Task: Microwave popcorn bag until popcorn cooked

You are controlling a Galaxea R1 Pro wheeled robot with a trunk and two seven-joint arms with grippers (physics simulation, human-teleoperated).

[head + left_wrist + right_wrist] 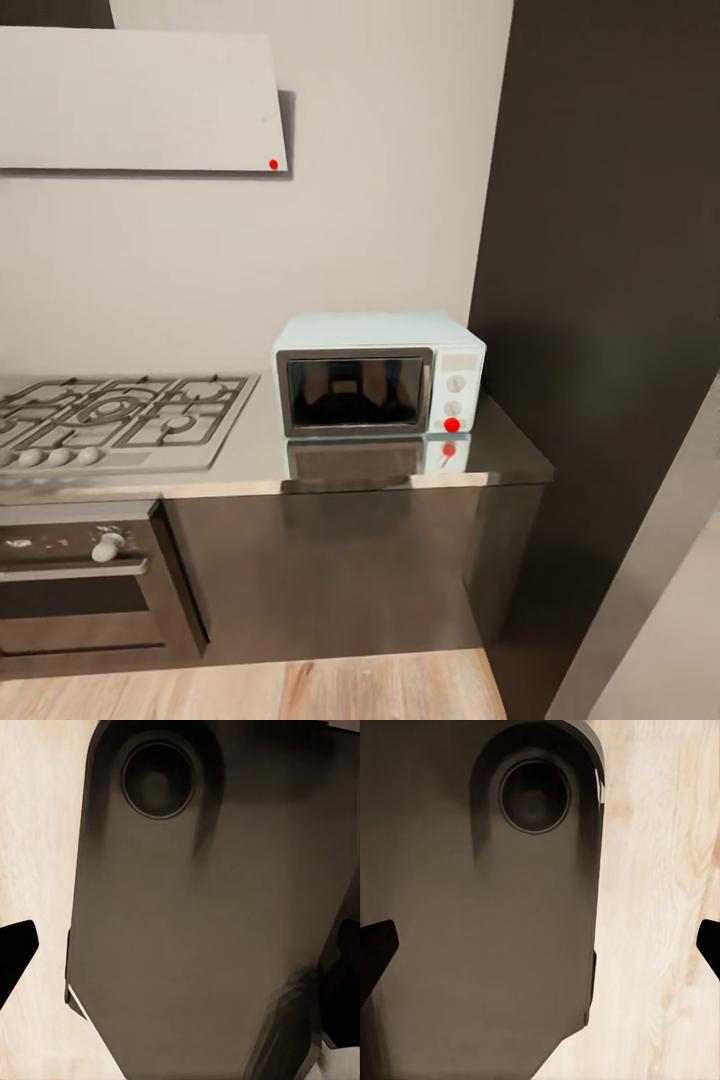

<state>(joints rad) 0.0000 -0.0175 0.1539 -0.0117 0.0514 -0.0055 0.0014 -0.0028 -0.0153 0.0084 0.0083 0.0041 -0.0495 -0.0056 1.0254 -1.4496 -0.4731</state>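
Note:
The pale-blue microwave (378, 373) stands at the right end of the steel countertop (252, 445). Its dark glass door is closed and a round red light (452, 424) glows on its white control panel. The popcorn bag and the popcorn are out of view. My left gripper (180, 956) hangs open over my own dark base, one black fingertip (15, 954) at the picture's edge. My right gripper (540, 945) is also open, with a fingertip (375, 951) at each side and nothing between them.
A gas hob (110, 415) lies left of the microwave, with a built-in oven (80, 590) under it and a grey hood (140, 100) above. A tall dark panel (600, 300) closes the counter's right end. Light wood floor (300, 690) runs in front.

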